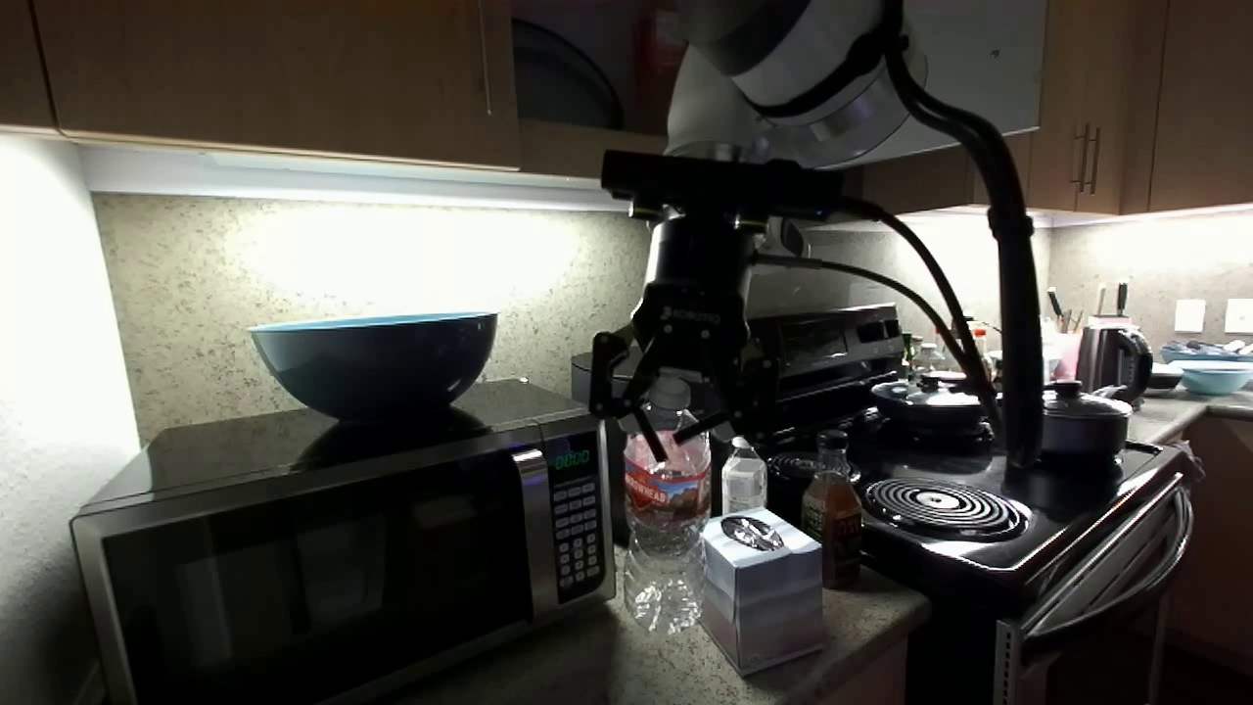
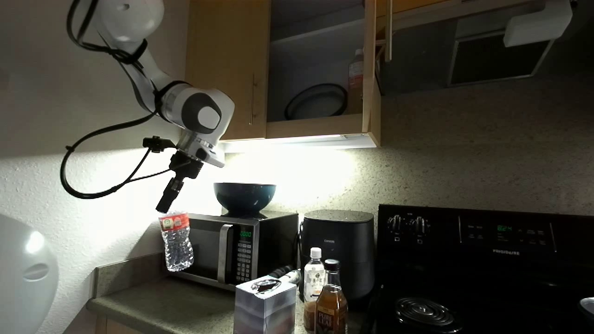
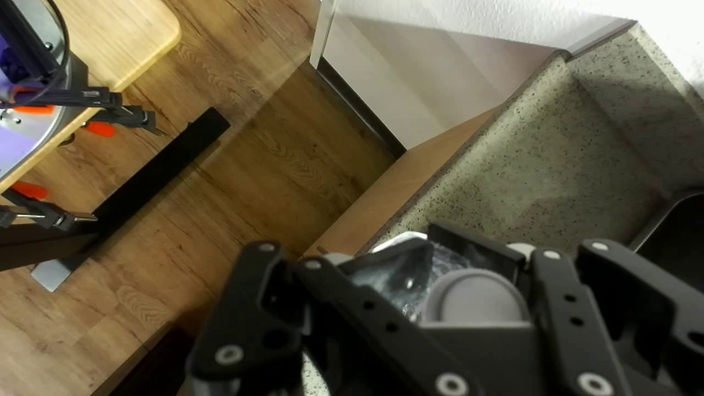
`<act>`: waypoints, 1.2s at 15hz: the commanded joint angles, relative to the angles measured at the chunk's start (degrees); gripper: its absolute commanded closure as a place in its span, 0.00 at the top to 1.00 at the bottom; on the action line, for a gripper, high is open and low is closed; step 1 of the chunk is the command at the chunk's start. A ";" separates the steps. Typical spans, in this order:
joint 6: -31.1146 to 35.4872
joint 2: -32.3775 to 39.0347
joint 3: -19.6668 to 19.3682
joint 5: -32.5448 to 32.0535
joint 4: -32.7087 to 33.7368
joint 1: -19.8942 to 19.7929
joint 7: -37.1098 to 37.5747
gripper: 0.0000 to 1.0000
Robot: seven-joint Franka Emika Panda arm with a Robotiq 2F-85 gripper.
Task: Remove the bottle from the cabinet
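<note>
The brown wooden cabinet (image 2: 227, 69) hangs on the wall above the microwave, with one section open. A bottle (image 2: 356, 79) with a reddish label and pale top stands inside that section, at its right side; it is dim and partly hidden in an exterior view (image 1: 658, 59). My gripper (image 1: 670, 446) is shut around the neck of a clear water bottle (image 1: 668, 499) with a red label and pale cap. This bottle hangs below the fingers in both exterior views (image 2: 177, 241). In the wrist view its cap (image 3: 477, 297) sits between the fingers (image 3: 431, 236).
A black microwave (image 1: 323, 558) bears a dark blue bowl (image 1: 377, 362). A tissue box (image 1: 768, 597), a clear bottle with a white cap (image 2: 315, 278) and a brown tea bottle (image 2: 331, 301) stand on the counter. A black air fryer (image 2: 338, 250) and stove (image 2: 464, 260) are beside them.
</note>
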 commanded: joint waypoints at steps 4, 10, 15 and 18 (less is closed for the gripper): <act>1.81 7.55 -1.39 -0.07 1.08 -1.21 1.28 0.06; 7.70 18.62 -3.52 -4.46 5.70 -1.44 1.88 0.06; 7.74 26.15 -5.08 -2.49 12.35 -1.69 0.33 0.06; 7.76 28.59 -5.88 -1.69 15.07 -1.99 0.85 0.06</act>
